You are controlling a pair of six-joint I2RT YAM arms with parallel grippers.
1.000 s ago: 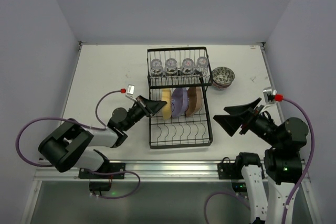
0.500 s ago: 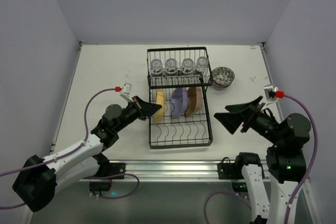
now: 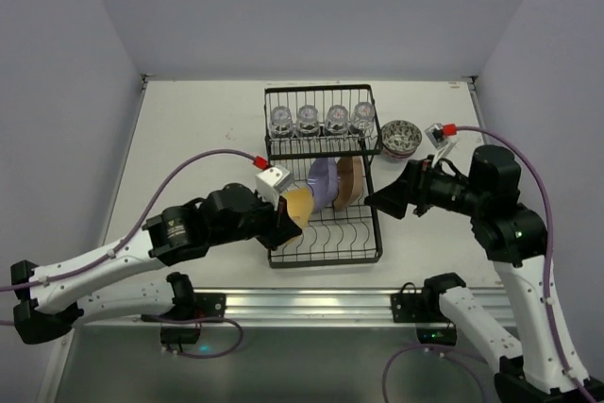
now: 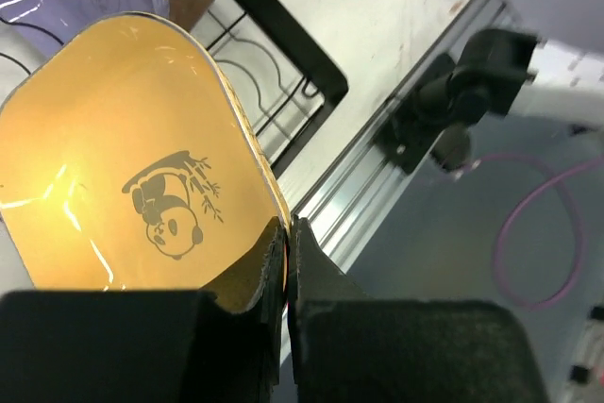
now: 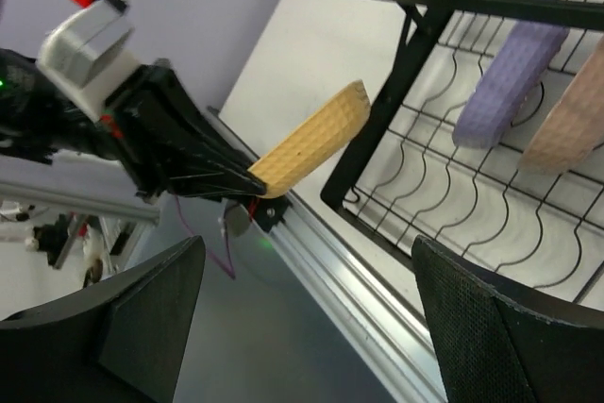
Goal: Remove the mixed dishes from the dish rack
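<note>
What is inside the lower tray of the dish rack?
The purple plate and the tan plate stand on edge between its dividers. The part under the upper shelf is covered from view.

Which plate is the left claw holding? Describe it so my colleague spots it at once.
Find the black wire dish rack mid-table, then its near-left edge, where the left claw pinches a plate's rim. It is the yellow plate with a panda drawing; the purple plate and tan plate stand in the rack's slots.

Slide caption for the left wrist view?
Left gripper, jaws shut on the rim of the yellow plate, rack behind.
</note>
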